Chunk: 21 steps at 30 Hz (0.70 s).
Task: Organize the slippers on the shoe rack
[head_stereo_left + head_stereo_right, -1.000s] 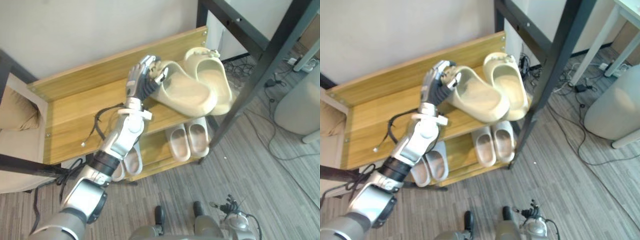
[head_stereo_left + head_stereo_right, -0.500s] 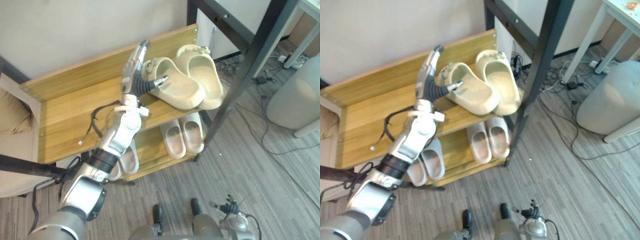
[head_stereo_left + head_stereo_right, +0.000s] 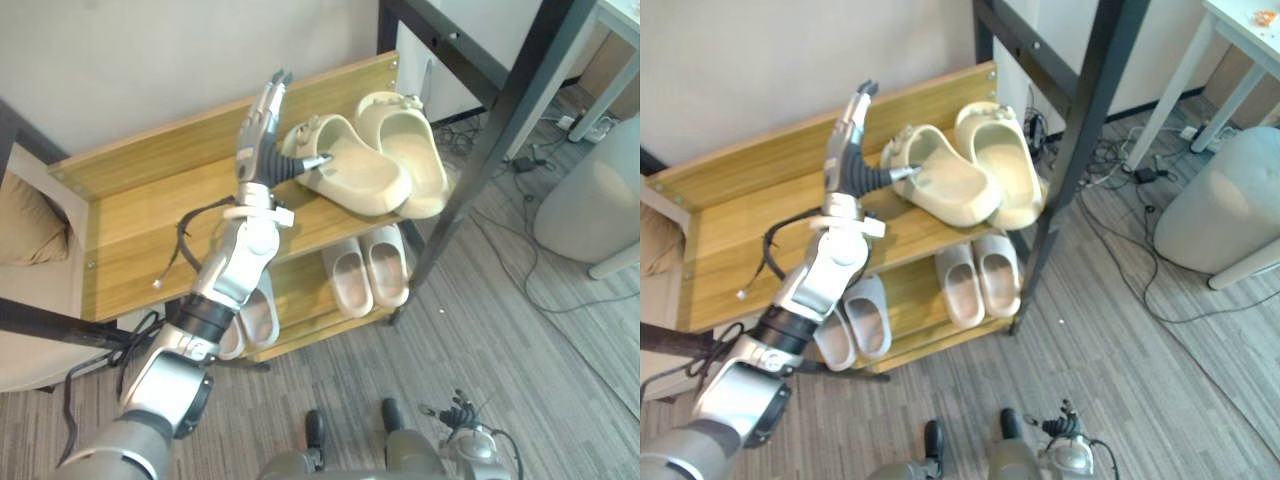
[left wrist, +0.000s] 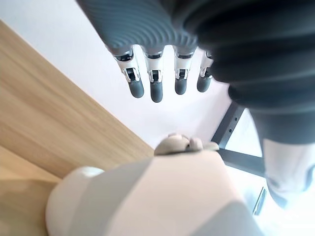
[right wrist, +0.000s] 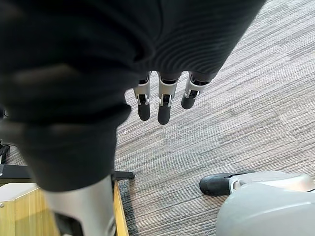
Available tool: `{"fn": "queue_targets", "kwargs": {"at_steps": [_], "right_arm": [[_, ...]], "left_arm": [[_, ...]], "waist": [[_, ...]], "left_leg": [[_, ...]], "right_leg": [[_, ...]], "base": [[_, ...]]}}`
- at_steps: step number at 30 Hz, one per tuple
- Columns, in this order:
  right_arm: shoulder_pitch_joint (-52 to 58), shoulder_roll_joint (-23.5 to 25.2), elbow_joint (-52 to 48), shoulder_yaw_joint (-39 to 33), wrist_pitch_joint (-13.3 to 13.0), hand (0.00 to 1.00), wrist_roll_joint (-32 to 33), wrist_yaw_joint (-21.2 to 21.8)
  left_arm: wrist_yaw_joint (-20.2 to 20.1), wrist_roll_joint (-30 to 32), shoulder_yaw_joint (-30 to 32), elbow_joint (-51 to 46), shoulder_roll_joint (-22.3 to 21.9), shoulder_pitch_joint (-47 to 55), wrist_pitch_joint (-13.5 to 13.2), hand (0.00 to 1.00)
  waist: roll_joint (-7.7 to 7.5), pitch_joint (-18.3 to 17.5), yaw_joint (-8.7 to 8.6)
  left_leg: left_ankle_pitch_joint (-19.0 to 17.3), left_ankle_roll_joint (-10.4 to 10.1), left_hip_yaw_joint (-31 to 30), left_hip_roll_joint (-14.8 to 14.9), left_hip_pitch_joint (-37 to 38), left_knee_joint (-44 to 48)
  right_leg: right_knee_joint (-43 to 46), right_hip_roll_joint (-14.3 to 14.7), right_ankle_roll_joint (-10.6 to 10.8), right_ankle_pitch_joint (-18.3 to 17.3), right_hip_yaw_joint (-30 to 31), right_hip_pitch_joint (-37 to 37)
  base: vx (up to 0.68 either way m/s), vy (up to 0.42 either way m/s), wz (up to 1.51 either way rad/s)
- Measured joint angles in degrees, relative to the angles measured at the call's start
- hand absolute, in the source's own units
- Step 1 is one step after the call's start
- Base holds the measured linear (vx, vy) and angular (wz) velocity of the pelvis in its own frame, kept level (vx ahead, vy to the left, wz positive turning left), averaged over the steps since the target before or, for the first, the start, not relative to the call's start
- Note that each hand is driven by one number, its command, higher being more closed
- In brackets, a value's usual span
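Slippers [image 3: 355,178], a cream pair, lie side by side on the rack's [image 3: 150,225] top shelf in the left eye view, toward its two o'clock end, the closer one slanted across the other's edge. The left hand [image 3: 262,135] stands upright at nine o'clock of the pair. Its fingers [image 3: 270,95] are straight and pressed together, pointing to twelve, and its thumb [image 3: 305,163] stretches toward three o'clock over the closer slipper; I cannot tell whether the tip touches it. On the lower shelf a white pair [image 3: 368,272] sits at six o'clock of the cream ones. A grey pair [image 3: 255,318] sits at eight o'clock, partly behind the arm. The right eye view gives the same layout, with a black post [image 3: 1080,150] slanting past the rack's three o'clock end. In the left wrist view the fingers hang in a straight, close row, gripping nothing, with the cream slipper just beyond their tips and the rack's wooden back board beside it. In the right wrist view the right hand [image 5: 165,101] hangs over grey carpet [image 5: 246,123], fingers straight, close together, holding nothing.
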Motion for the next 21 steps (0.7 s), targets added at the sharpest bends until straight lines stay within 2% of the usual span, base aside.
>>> {"fn": "queue_targets", "kwargs": {"at_steps": [4, 11, 21], "right_arm": [[0.03, -0.01, 0.00, 0.03, 0.00, 0.00, 0.00, 0.01], [0.09, -0.04, -0.02, -0.02, 0.00, 0.00, 0.01, 0.01], [0.08, 0.14, -0.19, -0.09, 0.02, 0.00, 0.13, 0.04]], "left_arm": [[0.72, 0.04, 0.01, 0.00, -0.01, -0.01, 0.06, 0.00], [0.76, 2.88, 0.46, 0.29, -0.14, -0.29, 1.94, 0.00], [0.91, 3.34, 1.90, 3.80, -0.50, -4.46, 2.26, 0.00]], "waist": [[-0.04, -0.02, 0.00], [-0.08, -0.01, -0.01], [-0.68, 0.38, -0.05]], "left_leg": [[0.84, -0.01, -0.06, 0.07, -0.04, -1.02], [1.06, 0.08, 0.15, 0.06, -0.18, -1.36], [1.07, 0.09, 1.00, 0.05, -0.37, -1.80]], "right_leg": [[-0.96, 0.03, 0.06, 0.82, -0.10, -0.05], [-1.31, 0.04, 0.18, 1.21, 0.09, -0.32], [-0.99, 0.10, 0.32, 1.06, 0.83, -1.23]], "base": [[-0.02, -0.004, 0.00], [0.00, 0.000, 0.00], [0.01, -0.005, -0.04]]}}
